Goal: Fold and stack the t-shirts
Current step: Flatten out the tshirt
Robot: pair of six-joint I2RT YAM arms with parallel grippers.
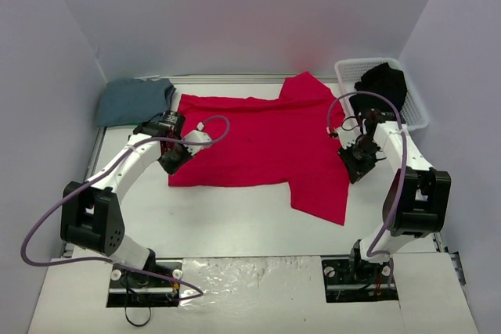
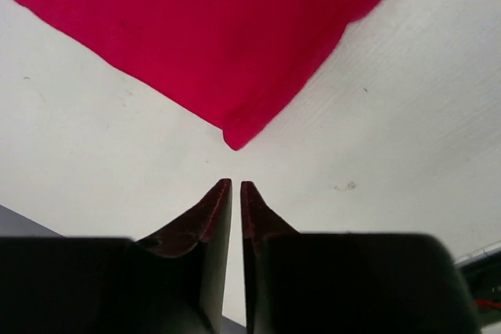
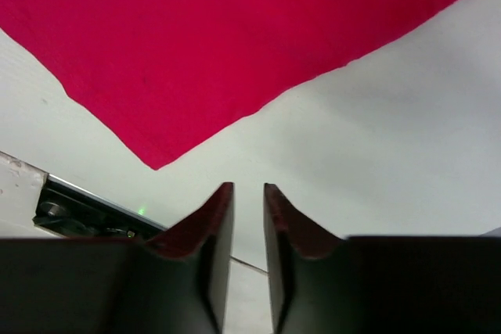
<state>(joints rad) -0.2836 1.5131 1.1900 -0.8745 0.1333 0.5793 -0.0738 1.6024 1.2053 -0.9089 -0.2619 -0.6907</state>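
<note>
- The red t-shirt [image 1: 258, 142] lies spread flat on the table [image 1: 235, 217]. Its two sleeves stick out at its right end, one towards the far wall and one towards the arms.
- The left gripper [image 1: 171, 162] hangs over the red t-shirt's near left corner. In the left wrist view that corner of the red cloth [image 2: 196, 37] sits just ahead of the fingertips [image 2: 236, 185], not touching them. The jaws are almost together, with only a thin slit between them and nothing in it.
- The right gripper [image 1: 356, 168] is at the red t-shirt's right edge, beside the near sleeve. In the right wrist view a point of the cloth [image 3: 235, 37] lies ahead and slightly left of the fingertips [image 3: 247, 187], clear of them. These jaws stand a little apart and are empty.
- The blue-grey t-shirt [image 1: 133, 101] lies folded just beyond the red t-shirt's far left corner.
- The black t-shirt [image 1: 382, 84] is bundled in the white basket [image 1: 417, 107], off the red t-shirt's far right corner.
</note>
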